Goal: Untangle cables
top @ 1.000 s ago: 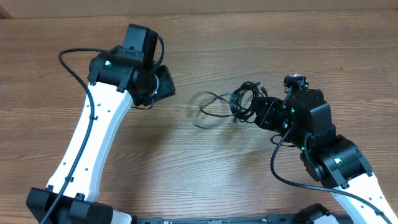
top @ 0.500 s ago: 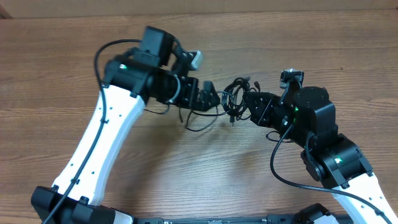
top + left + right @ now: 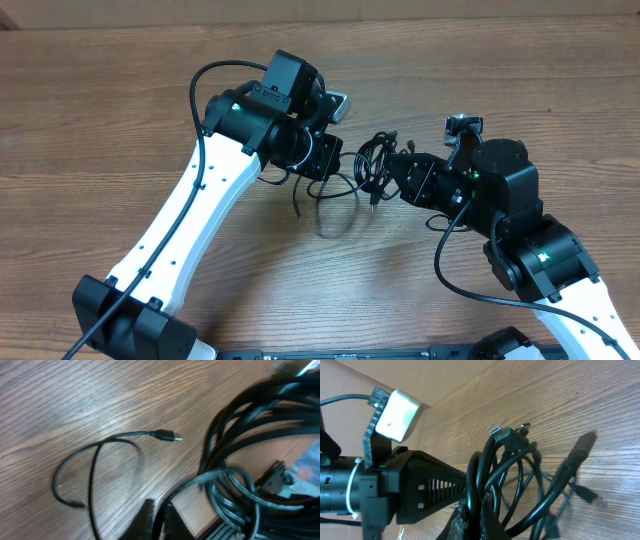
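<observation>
Two white robot arms met over a knot of black cables (image 3: pixel 372 160) near the middle of a wooden table (image 3: pixel 120 90), seen from above. The right gripper (image 3: pixel 397 172) was clamped on the right side of the bundle; its wrist camera showed several looped strands running down between its fingers (image 3: pixel 465 522), with a rounded connector (image 3: pixel 501 433) sticking up at the top of the coil. The left gripper (image 3: pixel 335 165) pointed in from the opposite side, its tip just beside the cables. Its fingers were together. From the left wrist, the thick tangle filled the right of the frame, while one thin cord (image 3: pixel 95 460) hung in a loose loop above the wood, ending in a small plug (image 3: pixel 167 436) that hung apart from the bundle. From overhead, a few slack strands (image 3: pixel 330 200) dangled in the air below and between the two grippers.
</observation>
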